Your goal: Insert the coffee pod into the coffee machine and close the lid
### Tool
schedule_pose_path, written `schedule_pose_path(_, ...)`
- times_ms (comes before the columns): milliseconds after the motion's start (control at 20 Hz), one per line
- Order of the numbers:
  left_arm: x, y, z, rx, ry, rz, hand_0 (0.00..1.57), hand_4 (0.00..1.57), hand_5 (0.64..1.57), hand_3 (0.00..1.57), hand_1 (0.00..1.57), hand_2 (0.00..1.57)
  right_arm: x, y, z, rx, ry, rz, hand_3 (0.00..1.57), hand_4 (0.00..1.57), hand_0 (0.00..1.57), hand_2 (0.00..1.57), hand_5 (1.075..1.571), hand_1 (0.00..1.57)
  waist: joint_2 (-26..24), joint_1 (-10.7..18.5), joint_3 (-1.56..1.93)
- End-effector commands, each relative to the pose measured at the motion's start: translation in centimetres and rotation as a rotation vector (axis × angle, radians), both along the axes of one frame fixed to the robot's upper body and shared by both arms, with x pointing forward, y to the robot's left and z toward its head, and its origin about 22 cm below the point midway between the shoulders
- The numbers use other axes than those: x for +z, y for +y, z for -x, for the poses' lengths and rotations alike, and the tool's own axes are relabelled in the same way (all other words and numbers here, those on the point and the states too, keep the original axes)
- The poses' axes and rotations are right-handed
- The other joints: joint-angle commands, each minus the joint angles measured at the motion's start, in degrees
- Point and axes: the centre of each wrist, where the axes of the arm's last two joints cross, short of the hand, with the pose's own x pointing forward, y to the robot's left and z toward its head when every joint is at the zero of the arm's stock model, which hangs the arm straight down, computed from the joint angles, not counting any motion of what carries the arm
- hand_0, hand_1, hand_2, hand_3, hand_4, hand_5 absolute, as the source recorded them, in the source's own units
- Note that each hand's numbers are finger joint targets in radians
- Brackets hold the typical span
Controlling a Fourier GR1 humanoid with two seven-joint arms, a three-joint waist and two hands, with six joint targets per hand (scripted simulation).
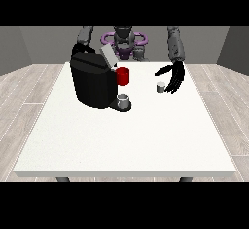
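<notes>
1. Right now the coffee pod (160,87), a small grey cylinder, stands upright on the white table (121,145), to the right of the coffee machine (94,83) and well apart from it.
2. The hand at the view's right (174,78) is beside the pod on its right, fingers spread and relaxed, thumb reaching out over the pod; it holds nothing, and whether any finger touches the pod I cannot tell.
3. The hand at the view's left is partly hidden behind the machine; only its arm (85,36) and the top of the hand show above the black body, so nothing can be said of its state.
4. The machine's lid (108,55) is tilted up and open, grey, above a red part (123,76) at the machine's front. A grey cup (124,101) sits on the tray at its base.
5. Judging from this, the task has barely begun: the pod is not yet grasped, not yet inserted, and the lid is not yet closed.
6. Risks ahead:
   - The pod is small and light-looking; fingers closing off-centre could tip it or push it away across the table.
   - Carrying it leftward, the hand could knock the raised lid shut before the pod is in.
   - A tilted pod might catch on the opening's rim instead of dropping in.
   - A low reach could knock the cup.
</notes>
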Motion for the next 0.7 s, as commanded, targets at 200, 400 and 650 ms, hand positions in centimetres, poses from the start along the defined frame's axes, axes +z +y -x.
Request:
schedule_pose_path(200, -0.3, 0.3, -0.3, -0.041, -0.023, -0.163, 0.61, 0.00, 1.571, 0.48, 0.61, 0.75, 1.3, 0.4, -0.9, -0.008, 0.014, -0.004, 0.00, 0.43, 0.00, 0.00, 1.571, 0.00, 0.7, -0.1, -0.02)
schedule_pose_path(400, -1.0, -1.2, -0.6, -0.014, -0.104, -0.190, 0.72, 0.15, 1.571, 0.62, 0.72, 0.85, -0.4, -0.1, -0.2, 0.004, -0.034, 0.010, 0.00, 0.53, 0.00, 0.00, 1.571, 0.00, 2.0, -0.8, 0.00)
schedule_pose_path(650, -1.6, -0.7, -0.7, 0.053, -0.131, -0.204, 0.82, 0.39, 1.571, 0.74, 0.82, 0.97, 1.3, 1.0, 0.3, 0.042, -0.028, -0.020, 0.00, 0.51, 0.00, 0.00, 1.571, 0.00, 1.7, -2.9, -0.02)
